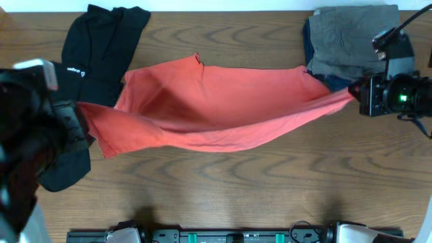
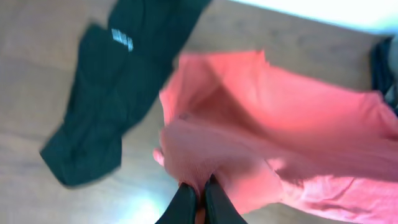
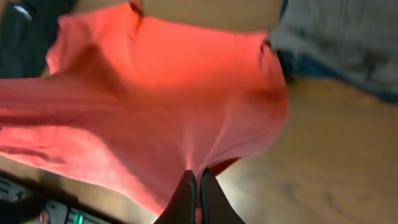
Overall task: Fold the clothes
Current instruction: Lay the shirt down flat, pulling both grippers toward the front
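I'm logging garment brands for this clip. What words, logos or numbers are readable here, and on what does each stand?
On the black garment: a small white logo, too small and blurred to read in any view.
On the coral-red T-shirt: no print or lettering shows on the visible side.
On the folded gray garment: no text visible.

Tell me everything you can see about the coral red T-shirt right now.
The coral-red T-shirt looks like soft, wrinkled cotton, with no print showing on the side facing up. It is stretched sideways across the wooden table, pulled between the left hand, shut on its left end, and the right hand, shut on its right end. Its collar seems to face the left. The left end overlaps the black garment; the right end reaches the folded grey clothes.
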You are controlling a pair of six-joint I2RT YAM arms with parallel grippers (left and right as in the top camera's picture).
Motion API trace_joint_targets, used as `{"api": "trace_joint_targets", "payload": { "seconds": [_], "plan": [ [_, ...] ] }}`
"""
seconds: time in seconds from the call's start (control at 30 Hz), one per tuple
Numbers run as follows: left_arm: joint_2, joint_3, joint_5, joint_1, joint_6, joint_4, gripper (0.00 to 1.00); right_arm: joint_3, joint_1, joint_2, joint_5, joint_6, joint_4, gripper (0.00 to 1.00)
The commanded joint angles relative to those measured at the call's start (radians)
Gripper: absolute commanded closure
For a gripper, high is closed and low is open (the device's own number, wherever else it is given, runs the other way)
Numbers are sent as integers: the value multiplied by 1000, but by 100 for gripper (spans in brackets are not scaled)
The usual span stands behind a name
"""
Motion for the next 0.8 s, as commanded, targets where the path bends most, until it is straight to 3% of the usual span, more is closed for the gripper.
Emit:
{"api": "trace_joint_targets", "payload": {
  "seconds": [0.0, 0.23, 0.57, 0.77],
  "plan": [
    [11, -124, -13, 4, -20, -78, 94, -74, -5, 2, 58, 28, -8, 99],
    [11, -372, -95, 5, -42, -5, 94, -320, -8, 3, 126, 83, 76, 99],
    [56, -706, -109, 4, -70, 348, 94, -607, -35, 8, 126, 90, 372, 99],
    [132, -800, -109, 4, -71, 523, 94, -698, -35, 38, 134, 90, 549, 99]
  ]
}}
